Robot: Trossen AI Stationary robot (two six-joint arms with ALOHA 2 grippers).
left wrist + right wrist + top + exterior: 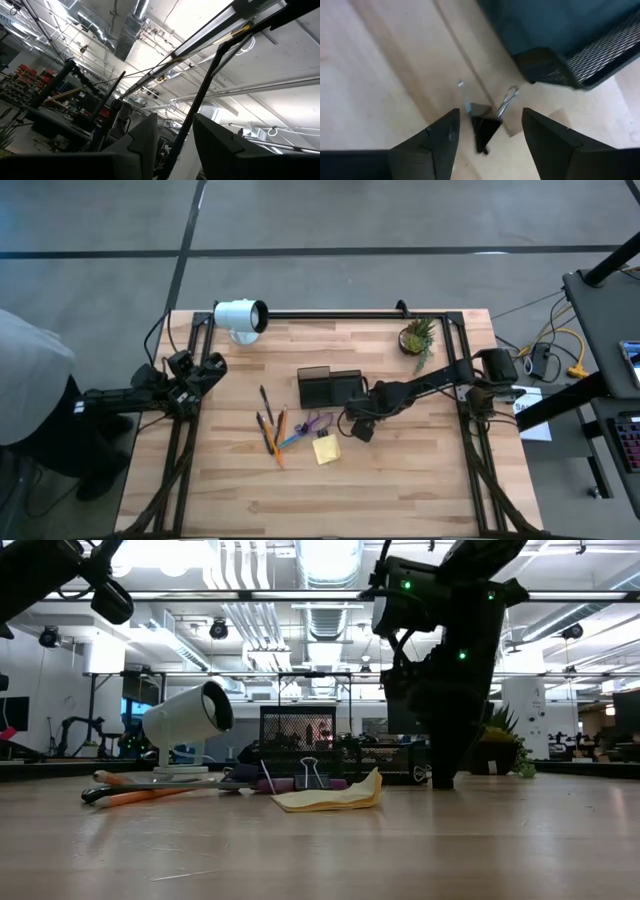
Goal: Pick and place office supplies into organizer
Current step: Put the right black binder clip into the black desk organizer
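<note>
Wood table (400, 470), right gripper (487, 132) fingers spread over binder clip (484, 131), pencils (272, 430) lengthwise front-to-back, left gripper (172, 145) fingers spread, parked.

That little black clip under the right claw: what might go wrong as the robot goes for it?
The right gripper hangs open over a small binder clip whose wire handles stick up; I think the fingers could catch a handle and flick the clip away. The organizer sits close beside it, so a finger might bump or shove it. The yellow sticky-note pad lies nearby and could get nudged too.
</note>
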